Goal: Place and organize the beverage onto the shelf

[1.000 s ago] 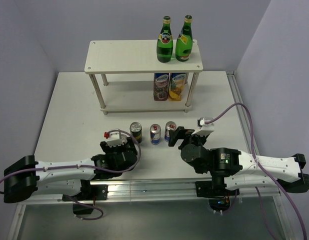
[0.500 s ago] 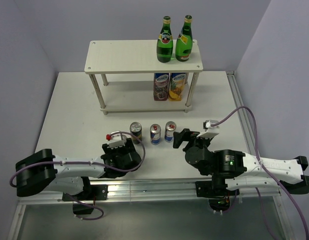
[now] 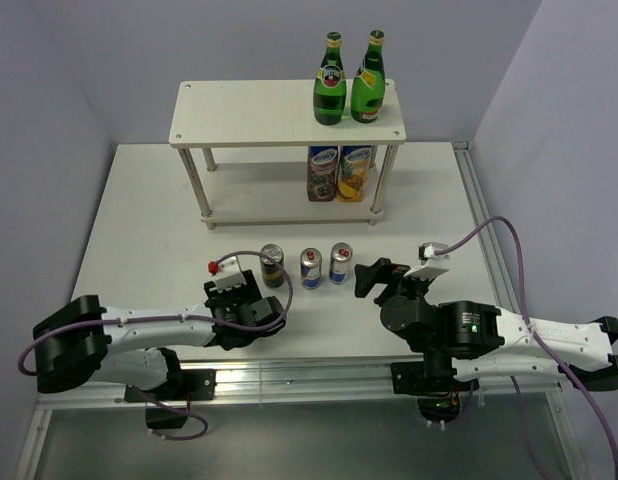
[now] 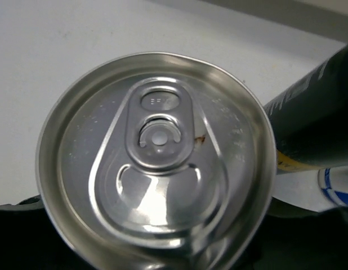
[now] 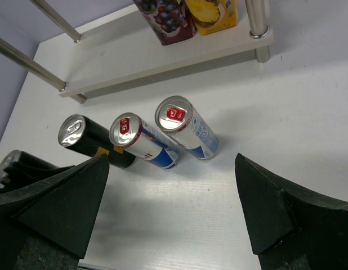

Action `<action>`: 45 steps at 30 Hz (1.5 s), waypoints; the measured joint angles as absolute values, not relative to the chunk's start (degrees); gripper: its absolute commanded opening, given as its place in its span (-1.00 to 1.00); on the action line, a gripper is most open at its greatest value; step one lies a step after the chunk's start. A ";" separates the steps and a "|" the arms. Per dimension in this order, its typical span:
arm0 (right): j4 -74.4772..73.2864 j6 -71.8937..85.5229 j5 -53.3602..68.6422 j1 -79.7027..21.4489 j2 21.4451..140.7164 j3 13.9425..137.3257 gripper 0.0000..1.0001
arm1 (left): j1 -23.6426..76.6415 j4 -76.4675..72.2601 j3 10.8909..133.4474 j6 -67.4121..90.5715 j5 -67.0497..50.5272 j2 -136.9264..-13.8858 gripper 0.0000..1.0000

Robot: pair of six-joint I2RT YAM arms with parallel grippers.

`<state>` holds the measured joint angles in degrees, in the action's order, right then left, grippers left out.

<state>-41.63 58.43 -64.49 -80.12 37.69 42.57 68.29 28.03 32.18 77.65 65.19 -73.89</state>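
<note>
Change: the right claw [image 5: 168,197] has drawn back from the cans standing in front of the two-tier pale wood-look shelf [image 3: 249,112]. Its fingers are spread wide and hold nothing, so that pick seems put off.
Left claw: the left claw [image 3: 257,308] stays at the row's left end. A silver-topped can [image 4: 157,152] fills its camera, but I cannot tell whether it is gripped.
Shelved: two green glass bottles [image 3: 330,85] stand at the right end of the top board.
Waiting: a dark slim can [image 3: 272,265] and two blue-and-silver cans [image 3: 310,268] stand in front of the shelf.
Obstacles: two printed juice cartons [image 3: 322,172] fill the right end of the lower board.
</note>
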 measured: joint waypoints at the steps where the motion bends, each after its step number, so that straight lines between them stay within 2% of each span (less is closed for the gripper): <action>1: -41.63 58.54 -64.49 -80.12 37.69 42.57 1.00 | 68.18 30.44 33.28 78.22 65.41 -72.93 -0.95; 5: -41.65 58.72 -64.49 -80.12 37.67 42.57 1.00 | 67.75 39.86 39.90 80.82 68.18 -70.15 -0.95; 8: -41.60 58.67 -64.49 -80.12 37.39 42.52 1.00 | 66.39 40.77 44.51 76.05 71.31 -68.27 -0.99; 11: -41.58 58.67 -64.51 -80.12 36.80 41.93 1.00 | 62.63 30.28 45.01 61.34 72.12 -64.71 -0.99; 14: -41.69 58.72 -64.51 -80.12 36.32 41.67 1.00 | 55.55 11.66 41.06 41.60 64.18 -58.85 -0.99; 16: -41.95 58.94 -64.55 -80.12 35.92 41.67 1.00 | 50.92 4.58 39.53 33.69 59.88 -57.21 -0.99; 21: -43.88 59.66 -64.71 -80.12 33.52 41.65 0.99 | 40.34 -6.17 43.90 21.04 48.60 -68.49 -0.99; 28: -46.92 61.63 -65.23 -80.12 30.33 41.54 0.99 | 33.21 -13.54 46.33 14.20 35.79 -81.78 -0.99; 36: -49.36 63.46 -65.58 -80.12 28.27 38.94 0.99 | 27.88 -23.38 47.66 12.05 34.09 -87.92 -0.99; 45: -48.99 63.37 -66.43 -80.12 28.25 37.12 1.00 | 26.83 -35.66 48.73 11.64 32.73 -95.96 -0.99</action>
<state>-48.99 63.37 -66.43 -80.12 28.25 37.12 26.83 -35.66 48.73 11.64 32.73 -95.96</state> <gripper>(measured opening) 0.998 0.631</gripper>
